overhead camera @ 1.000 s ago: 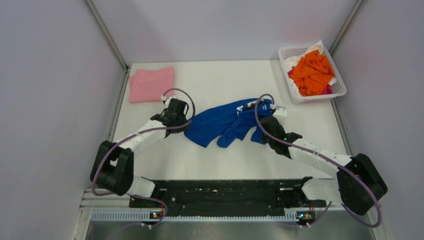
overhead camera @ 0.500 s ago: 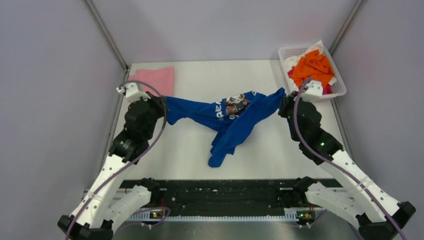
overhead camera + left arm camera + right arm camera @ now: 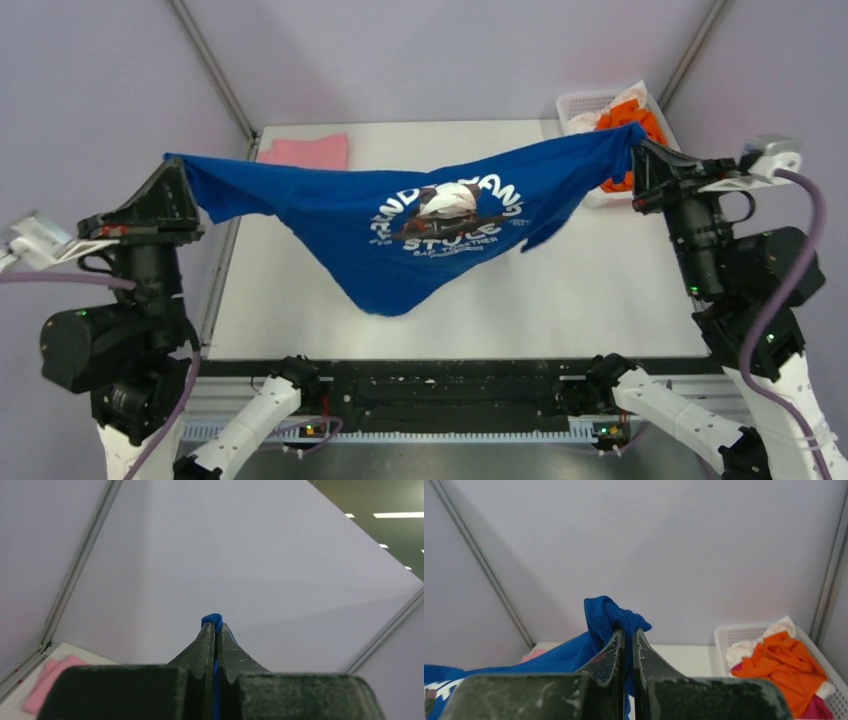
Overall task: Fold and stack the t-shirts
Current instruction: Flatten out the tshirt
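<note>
White tabletop [image 3: 600,290], lilac walls [image 3: 450,50], blue t-shirt [image 3: 340,215] aloft, pink t-shirt [image 3: 310,152] far left

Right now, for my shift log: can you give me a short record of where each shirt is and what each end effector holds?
blue t-shirt: held up, spread between both arms, print facing the top camera
left end effector: shut on one blue corner
right end effector: shut on the opposite corner
pink t-shirt: folded, far left of table
orange shirts: heaped in white basket
</note>
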Controlling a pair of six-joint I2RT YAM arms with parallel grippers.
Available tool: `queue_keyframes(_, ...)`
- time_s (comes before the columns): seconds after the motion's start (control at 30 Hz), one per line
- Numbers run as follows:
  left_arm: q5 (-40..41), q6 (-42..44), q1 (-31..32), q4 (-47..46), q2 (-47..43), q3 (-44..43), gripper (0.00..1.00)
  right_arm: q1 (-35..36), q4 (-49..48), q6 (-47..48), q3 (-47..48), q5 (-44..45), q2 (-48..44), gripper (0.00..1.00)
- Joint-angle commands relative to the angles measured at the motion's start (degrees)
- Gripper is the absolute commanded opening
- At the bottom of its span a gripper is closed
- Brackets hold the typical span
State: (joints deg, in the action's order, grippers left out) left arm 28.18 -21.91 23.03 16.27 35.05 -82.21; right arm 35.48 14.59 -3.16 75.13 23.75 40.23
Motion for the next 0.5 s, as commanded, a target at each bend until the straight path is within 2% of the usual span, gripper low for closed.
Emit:
queue_keyframes(0.0,4.16,5.57,0.09,-0.31,0.14,-4.42,0.00,0.38,-0.26,4.75,5.98,-6.83,-0.93,0.00)
queue_keyframes(0.27,4.25,7.30,0.08,0.29,-0.30,-8.49,0.00,0.37,0.62,6.13,10.79,-9.63,0.01,0.00)
queue_keyframes(0.37,4.97,7.45,0.14,-0.28,0.67,-8.31,0.00,0.38,0.81,7.01,11.61,-7.97,1.89,0.00)
queue_keyframes(0.47,8.27,7.93,0.09,-2.09,3.60,-5.73,0.00,0.37,-0.12,9.41,11.56,-1.85,6.53,0.00)
